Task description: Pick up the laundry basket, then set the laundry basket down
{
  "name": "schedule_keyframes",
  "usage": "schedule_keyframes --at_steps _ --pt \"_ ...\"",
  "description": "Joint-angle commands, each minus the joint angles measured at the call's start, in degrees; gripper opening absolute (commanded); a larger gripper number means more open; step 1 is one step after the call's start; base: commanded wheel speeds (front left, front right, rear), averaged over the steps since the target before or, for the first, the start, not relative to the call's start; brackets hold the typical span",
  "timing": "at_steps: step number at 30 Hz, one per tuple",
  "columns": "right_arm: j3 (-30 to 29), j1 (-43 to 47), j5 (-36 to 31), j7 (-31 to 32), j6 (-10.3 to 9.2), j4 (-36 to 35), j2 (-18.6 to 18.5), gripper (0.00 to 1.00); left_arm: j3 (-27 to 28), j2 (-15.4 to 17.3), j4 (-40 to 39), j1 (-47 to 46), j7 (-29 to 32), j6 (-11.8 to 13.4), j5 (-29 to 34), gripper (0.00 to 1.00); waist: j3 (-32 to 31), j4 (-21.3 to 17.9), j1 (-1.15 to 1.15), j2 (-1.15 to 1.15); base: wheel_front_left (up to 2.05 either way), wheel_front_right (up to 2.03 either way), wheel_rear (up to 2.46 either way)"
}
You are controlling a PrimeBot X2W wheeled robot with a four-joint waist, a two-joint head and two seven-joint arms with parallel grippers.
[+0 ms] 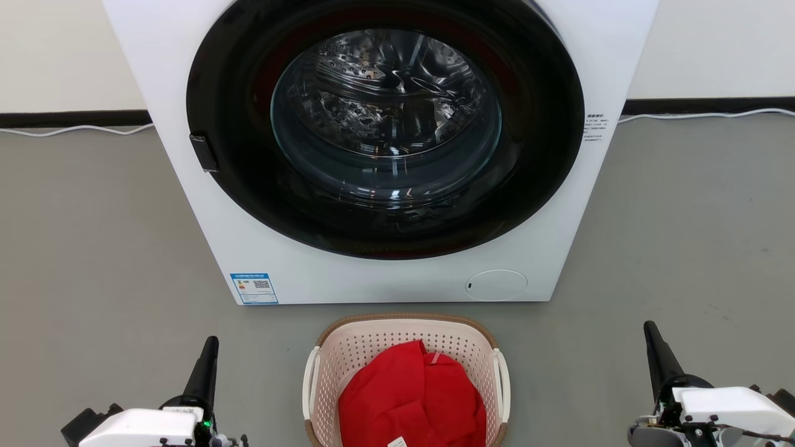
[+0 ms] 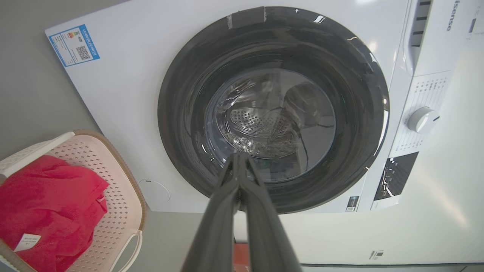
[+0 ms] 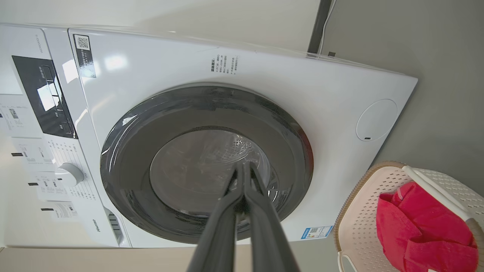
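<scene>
Pink-cream laundry basket (image 1: 404, 319) sits on the grey floor (image 1: 93, 248) just before the washer (image 1: 385, 279), red cloth (image 1: 413, 397) inside, between left gripper (image 1: 210, 345) and right gripper (image 1: 651, 332); wrist views reveal both grippers closed tight and empty, plus the washer's dial (image 2: 421, 119)

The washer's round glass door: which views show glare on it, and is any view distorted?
Head view: sharp, bright highlights in the dark round glass door of the white washer. Left wrist view: wide-angle bending of the washer's edges, small glints on the door rim. Right wrist view: window-like glare on the glossy black control panel.
</scene>
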Motion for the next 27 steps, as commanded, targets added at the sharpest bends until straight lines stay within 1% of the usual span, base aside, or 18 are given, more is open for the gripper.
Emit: schedule_keyframes --at_steps 1,13,27 --pt "0.99 -2.58 1.84 0.70 0.38 -2.03 -0.74 0.00 1.28 0.81 -1.94 -3.34 0.70 -0.69 -1.66 0.00 0.03 0.00 0.00 0.00 0.00 0.00 0.00" --pt "0.90 -3.46 10.65 2.85 0.42 -3.15 -0.81 0.00 1.41 0.94 -3.11 -4.38 2.83 -1.15 -9.16 0.00 0.36 0.00 0.00 0.00 0.00 0.00 0.00" --pt "0.90 -3.48 10.86 2.90 0.42 -3.18 -0.82 0.00 1.41 0.94 -3.15 -4.40 2.88 -1.16 -9.35 0.00 0.37 0.00 0.00 0.00 0.00 0.00 0.00"
